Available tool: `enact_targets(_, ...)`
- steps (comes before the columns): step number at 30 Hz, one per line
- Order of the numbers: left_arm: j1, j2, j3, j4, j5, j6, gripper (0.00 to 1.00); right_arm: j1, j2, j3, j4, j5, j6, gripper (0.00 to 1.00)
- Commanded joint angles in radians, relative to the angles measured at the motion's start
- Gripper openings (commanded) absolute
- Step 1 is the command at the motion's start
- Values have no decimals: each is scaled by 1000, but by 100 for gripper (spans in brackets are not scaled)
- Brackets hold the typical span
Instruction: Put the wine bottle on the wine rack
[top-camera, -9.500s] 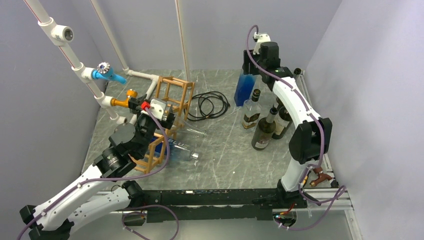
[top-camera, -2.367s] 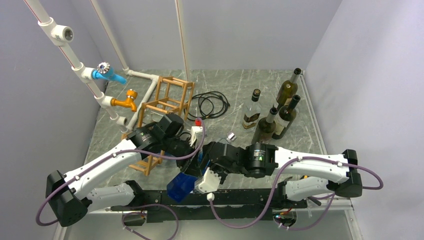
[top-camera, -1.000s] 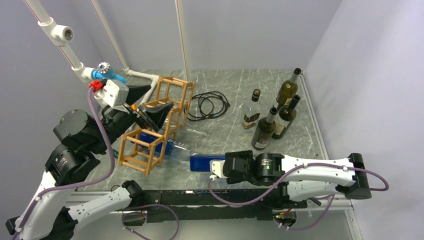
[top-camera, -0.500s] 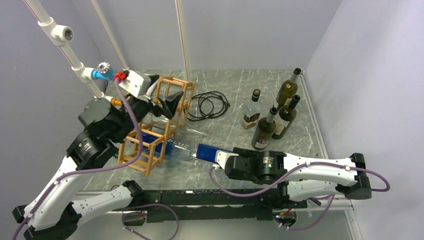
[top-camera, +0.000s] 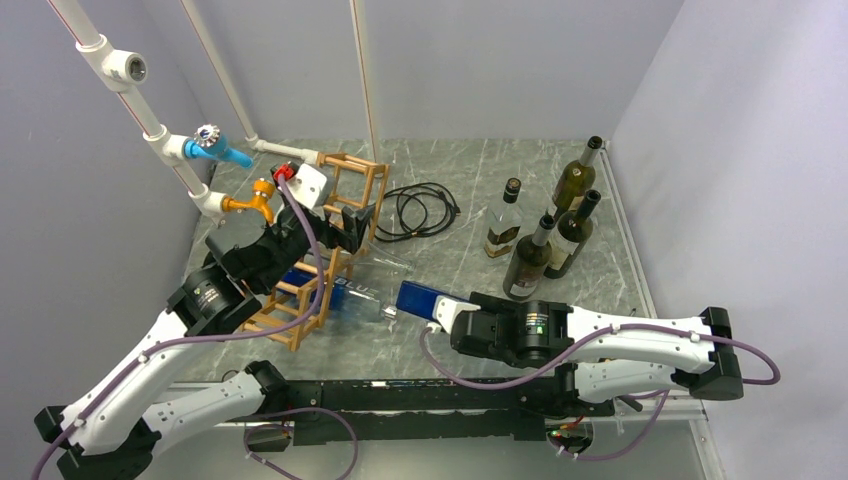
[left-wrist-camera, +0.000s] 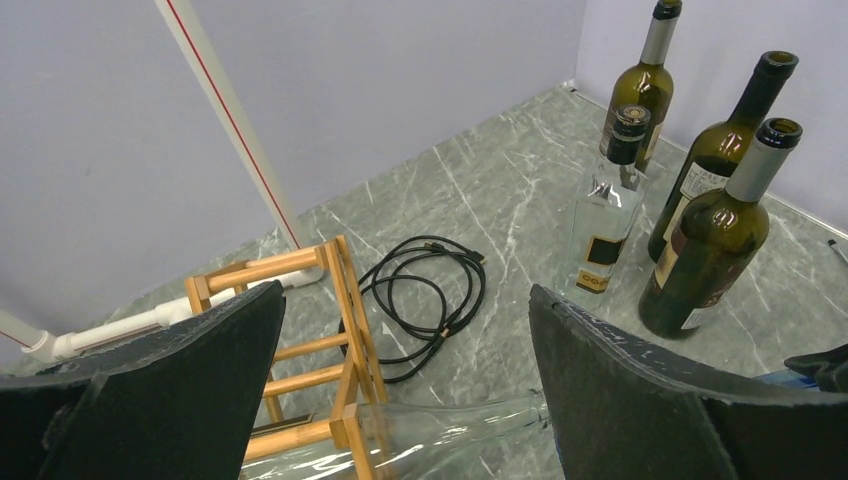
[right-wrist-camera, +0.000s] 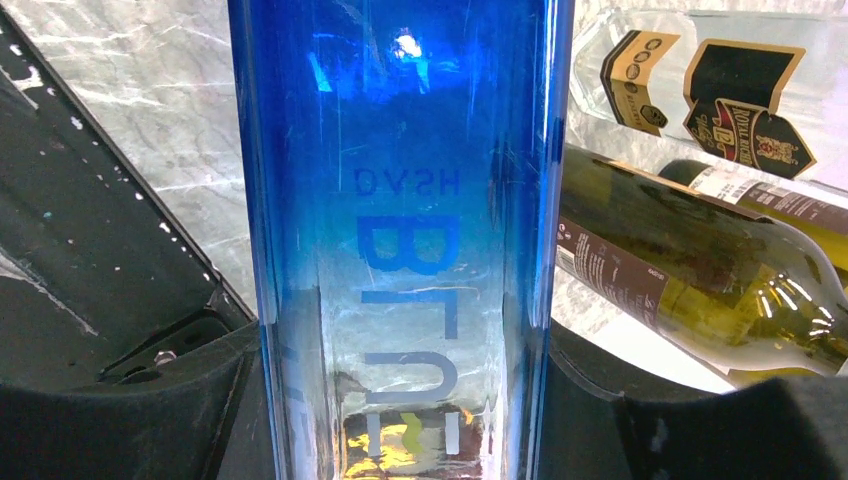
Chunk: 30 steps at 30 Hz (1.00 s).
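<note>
The wine bottle (right-wrist-camera: 400, 200), square and of blue glass fading to clear, sits clamped between my right gripper (right-wrist-camera: 400, 420) fingers, the jaws about half closed on its flat sides. Only my right wrist view shows that grip and the pale lettering. The top view alone shows where the bottle is: low over the table (top-camera: 450, 170), outside the wine rack (top-camera: 300, 310), its far end just beside the cap of a lettered bottle (top-camera: 350, 290) lying there.

My left gripper (left-wrist-camera: 405, 300) hangs above the rack, jaws spread wide with nothing between them.

The rack holds two bottles. The lettered one lies through a lower cell, and a glass bottle (top-camera: 385, 262) pokes out of another; which cell I cannot tell.

My left wrist view gives the far side best. A black cable (left-wrist-camera: 430, 300) lies coiled beside the rack. Well apart from it stand three green bottles (left-wrist-camera: 715, 245) and a labelled clear bottle (left-wrist-camera: 603, 215).
</note>
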Motion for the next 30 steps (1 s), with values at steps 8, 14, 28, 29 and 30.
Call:
enact_targets(8,3,-60,-32,98,-33,2,96,-56,10,-15,160,99,68,0)
enact_targets(14,1,-68,-42,109,-38,3,96,-83,132,3,166,150,96,0)
enact_targets(28,1,-49,-43,102,-65,33,96,-220,233,94,356,50,123,0)
enact_targets(29,1,-51,-51,109,-73,40,97,-233,240,92,382,53,125,0)
enact_targets(30,1,-53,-56,116,-76,46,97,-246,249,90,403,54,124,0)
